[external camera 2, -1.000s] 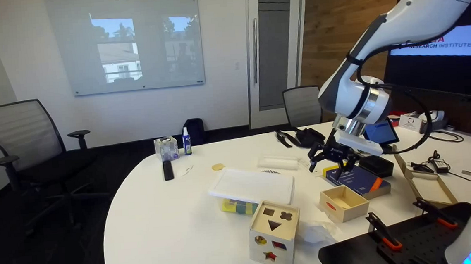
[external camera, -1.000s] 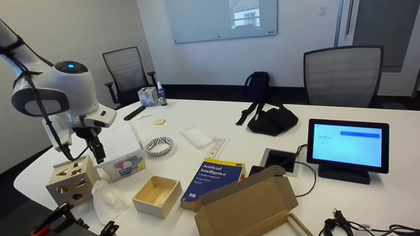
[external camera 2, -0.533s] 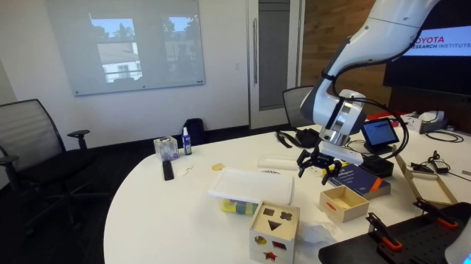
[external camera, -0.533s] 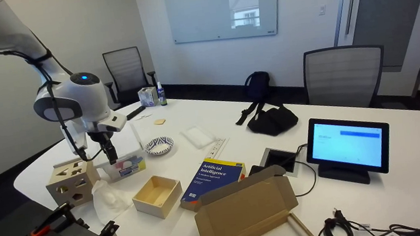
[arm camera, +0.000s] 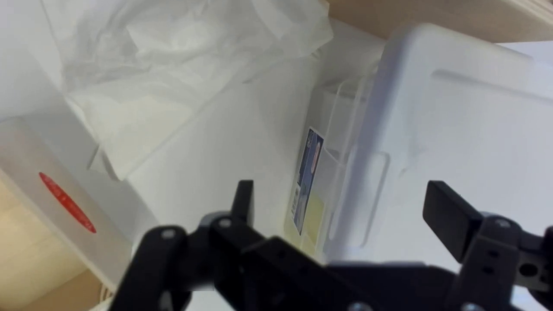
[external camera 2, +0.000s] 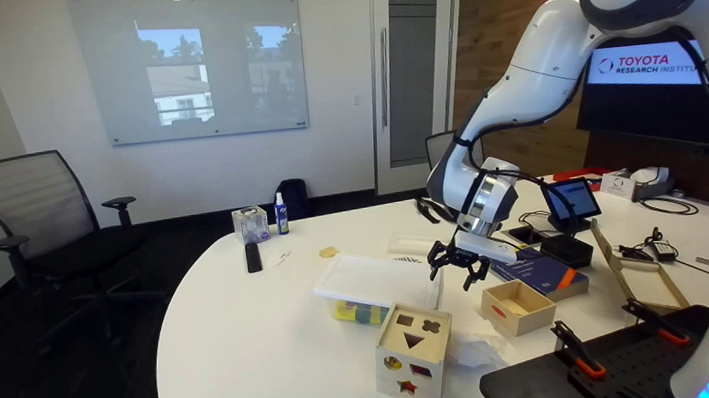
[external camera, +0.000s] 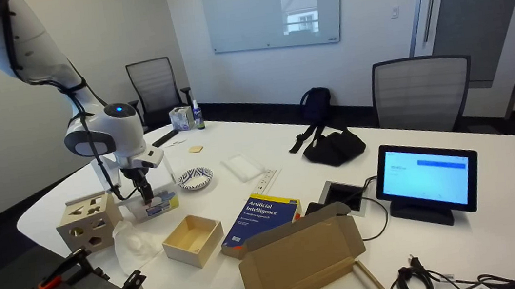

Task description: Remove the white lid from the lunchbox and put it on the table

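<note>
White lid [external camera 2: 375, 277] caps the lunchbox [external camera 2: 362, 311] toward the rounded edge of the worktop [external camera 2: 234, 357], its side part-hidden by the wooden cube [external camera 2: 406, 358] in an exterior view. Wrist view crops the lid; I have the claw [external camera 2: 451, 281] spread beside it, contact unclear.

Plastic lid [arm camera: 466, 151], smooth table [external camera 2: 233, 332], wooden cube [external camera 2: 410, 356]

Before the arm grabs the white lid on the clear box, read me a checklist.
1. Jaws open, per wrist view: ok.
2. White rectangular plastic lid on clear rectangular plastic box: ok.
3. Lid's edge between the jaws in the wrist view: ok.
4. Jaws low enough to grip: cannot tell.
5. Crumpled white sheet apart from lid: ok.
6. Pale wooden cube with shaped holes apart from box: cannot tell.
</note>
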Controlling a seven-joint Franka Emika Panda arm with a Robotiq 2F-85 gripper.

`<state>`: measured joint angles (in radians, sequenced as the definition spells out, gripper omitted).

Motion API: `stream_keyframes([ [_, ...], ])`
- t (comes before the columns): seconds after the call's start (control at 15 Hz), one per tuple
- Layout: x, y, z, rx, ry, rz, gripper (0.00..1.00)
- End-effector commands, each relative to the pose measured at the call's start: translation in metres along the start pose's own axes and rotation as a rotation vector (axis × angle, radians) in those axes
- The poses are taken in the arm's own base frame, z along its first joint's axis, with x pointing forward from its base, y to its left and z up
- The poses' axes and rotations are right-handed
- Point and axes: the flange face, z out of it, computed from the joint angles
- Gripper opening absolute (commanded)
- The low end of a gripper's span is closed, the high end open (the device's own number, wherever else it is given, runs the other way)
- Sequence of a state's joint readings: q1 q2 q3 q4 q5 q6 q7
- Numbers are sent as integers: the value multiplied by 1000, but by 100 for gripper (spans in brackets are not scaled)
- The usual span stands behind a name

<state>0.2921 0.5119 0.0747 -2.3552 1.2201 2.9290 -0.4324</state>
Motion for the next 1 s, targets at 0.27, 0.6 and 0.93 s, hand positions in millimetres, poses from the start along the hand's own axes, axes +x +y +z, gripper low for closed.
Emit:
stream_keyframes([
  [0.27, 15, -27, 21, 27, 34, -11, 85],
  [0.6, 17, -35, 23, 37, 38, -19, 42],
  [0.93, 21, -30, 21, 35, 43, -10, 11],
])
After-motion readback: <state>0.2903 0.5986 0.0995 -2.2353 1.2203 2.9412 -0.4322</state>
